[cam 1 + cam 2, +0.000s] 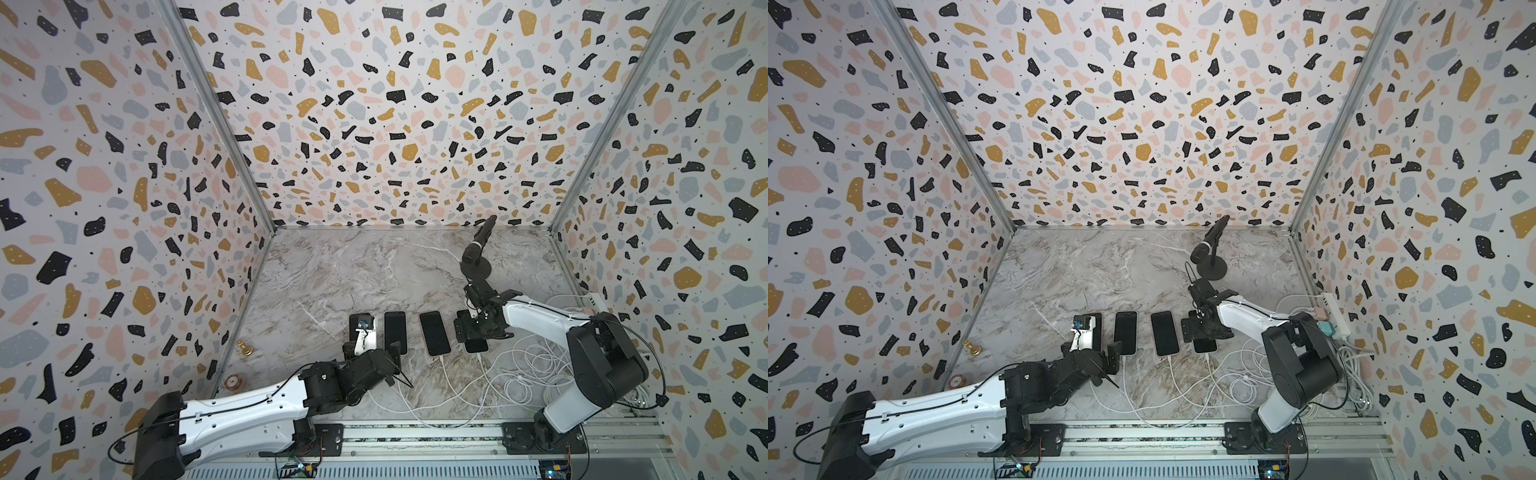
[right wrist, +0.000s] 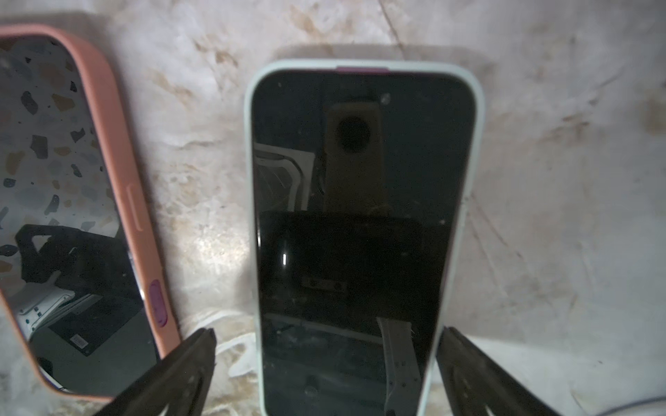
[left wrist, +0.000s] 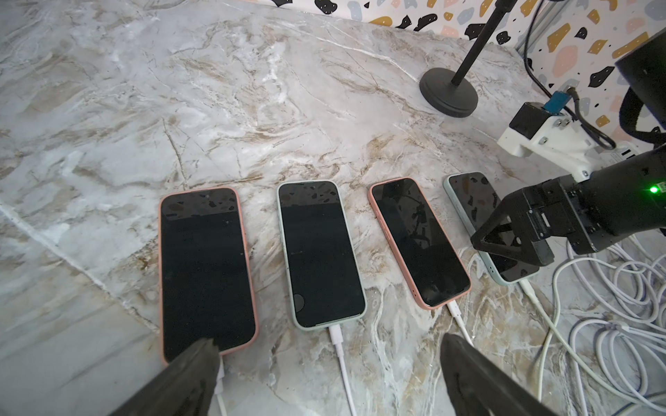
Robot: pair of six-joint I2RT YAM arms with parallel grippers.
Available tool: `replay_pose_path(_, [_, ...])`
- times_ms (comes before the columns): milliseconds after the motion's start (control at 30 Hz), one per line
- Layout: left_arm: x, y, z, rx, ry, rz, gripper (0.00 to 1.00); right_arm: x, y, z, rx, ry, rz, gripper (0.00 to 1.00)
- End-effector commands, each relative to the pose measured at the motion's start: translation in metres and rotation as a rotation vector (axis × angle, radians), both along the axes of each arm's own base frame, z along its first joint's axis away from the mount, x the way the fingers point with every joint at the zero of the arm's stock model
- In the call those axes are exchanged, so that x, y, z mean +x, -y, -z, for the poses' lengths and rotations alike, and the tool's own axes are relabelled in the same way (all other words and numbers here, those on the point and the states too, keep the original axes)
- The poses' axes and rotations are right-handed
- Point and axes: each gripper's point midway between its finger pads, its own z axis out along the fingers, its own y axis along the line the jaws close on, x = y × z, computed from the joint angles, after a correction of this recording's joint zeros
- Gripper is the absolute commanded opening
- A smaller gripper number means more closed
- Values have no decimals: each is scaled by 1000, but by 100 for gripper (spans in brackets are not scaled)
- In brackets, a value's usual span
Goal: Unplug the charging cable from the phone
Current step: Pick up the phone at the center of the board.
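Dark fingers of the left claw (image 3: 328, 342) fill the near edge of the left wrist view, spread wide and holding nothing. One fingertip (image 3: 201, 360) overlaps the plug-end corner of a pink-cased phone (image 3: 205, 270), whose white charging cable (image 3: 220, 378) is plugged in and runs just beside that finger. Between the two fingers lies the second cable (image 3: 338, 345), plugged into a mint-cased phone (image 3: 320, 252). Beyond the other finger sit a second pink-cased phone (image 3: 418, 241) and a second mint-cased phone (image 3: 466, 201). All four lie in their cases, screens up and dark, each with a white cable in its near end.

The right claw (image 2: 327, 332) is wide too and grips nothing. It hangs low over that second mint-cased phone, one finger on either side. Whether a finger touches the case I cannot tell.

Beside the right claw, away from the left one, lies a loose tangle of white cables (image 1: 536, 365), and beyond it a white power strip (image 1: 1338, 318) with plugs seated in it. Past the right claw stands a black microphone (image 1: 478, 245) on a round-based stand. Out beyond the left claw, by the wall, are a small gold pawn-shaped piece (image 1: 243, 348) and a round chip (image 1: 232, 381).

Everything rests on a grey-and-tan marble-patterned table (image 1: 353, 266), boxed in by terrazzo-patterned walls (image 1: 395, 104), with both arms bolted to a rail (image 1: 415, 436) at the near edge.
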Motion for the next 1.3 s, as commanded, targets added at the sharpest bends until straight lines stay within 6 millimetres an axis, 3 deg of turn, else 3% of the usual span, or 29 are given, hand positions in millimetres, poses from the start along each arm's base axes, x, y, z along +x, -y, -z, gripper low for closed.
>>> replay_pose_path(0, [-1, 1, 1, -22, -2, -3, 99, 10, 2, -7, -35, 41, 10, 100])
replay_pose_path(300, [-3, 1, 8, -35, -20, -2, 99, 2, 11, 10, -85, 17, 33, 96])
replay_pose_path(533, [-4, 2, 14, -38, -28, 1, 99, -2, 13, 14, -68, 28, 66, 86])
replay_pose_path(767, [-4, 3, 16, -49, -28, 2, 99, -2, 21, 8, -70, 94, 92, 68])
replay_pose_path(1000, [-3, 13, 17, -75, -24, 16, 100, 5, 14, -15, 10, 213, 68, 38])
replay_pose_path(1267, [2, 48, 11, -201, 24, 94, 98, 4, 16, -38, 63, 314, 69, 24])
